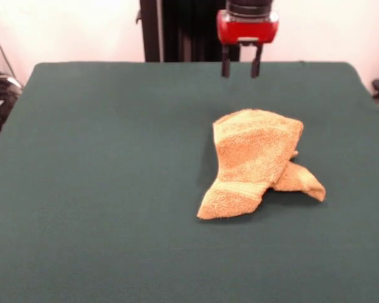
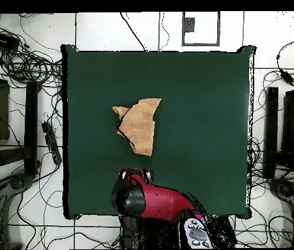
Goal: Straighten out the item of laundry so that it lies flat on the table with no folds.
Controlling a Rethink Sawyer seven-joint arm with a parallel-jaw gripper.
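Observation:
The orange-tan terry towel (image 1: 256, 161) lies folded over itself on the dark green table (image 1: 101, 189), right of centre in the front view, with one corner sticking out to the right. In the overhead view the towel (image 2: 138, 124) sits left of centre on the table (image 2: 201, 117). My gripper (image 1: 241, 69) hangs at the table's far edge, above and behind the towel, with its two black fingers apart and nothing between them. From overhead the gripper (image 2: 136, 174) is near the table's bottom edge, clear of the towel.
The red arm (image 2: 159, 202) reaches in over the table's bottom edge in the overhead view. Cables and dark equipment (image 2: 25, 117) lie on the floor around the table. The black pedestal (image 1: 177, 28) stands behind the far edge.

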